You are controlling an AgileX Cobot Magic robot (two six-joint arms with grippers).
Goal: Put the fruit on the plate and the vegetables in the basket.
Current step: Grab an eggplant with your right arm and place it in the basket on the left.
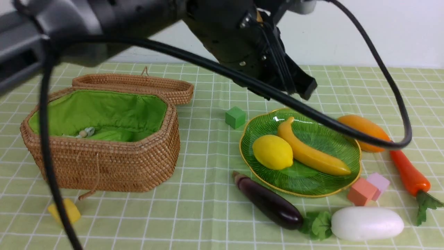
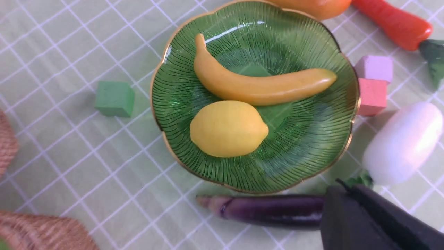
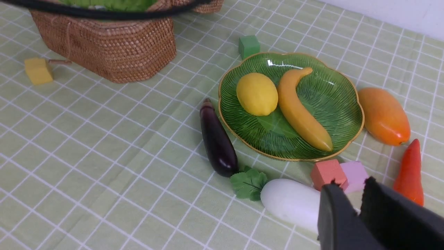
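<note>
Spreading widest, the checked green surface (image 1: 208,215) lies bare between the basket (image 1: 104,166) at left and the plate (image 1: 301,182) at right, and across the near left. The basket's lid (image 1: 138,85) is thrown back on its far side, so the green-lined mouth is open from above.

The plate is hemmed in. The radish (image 1: 367,224) lies near right, its leaves meeting the eggplant (image 1: 270,205), which slants along the near-left rim. The mango (image 1: 364,130) sits just beside the far-right rim, and the carrot (image 1: 409,173) runs nearward from it.

On the plate, the banana (image 1: 312,152) and lemon (image 1: 272,152) lie side by side.

The left claw (image 1: 304,89), pressed together and empty, hangs over the plate's far edge, its cable (image 1: 208,62) looping above.

The right claw (image 3: 360,189) shows a thin slit; spread or pressed, I cannot tell.

An orange block (image 1: 361,191) and pink block (image 1: 380,182) crowd the near-right rim. A green block (image 1: 235,117) stands far left of the plate and a yellow block (image 1: 66,210) near the basket.
</note>
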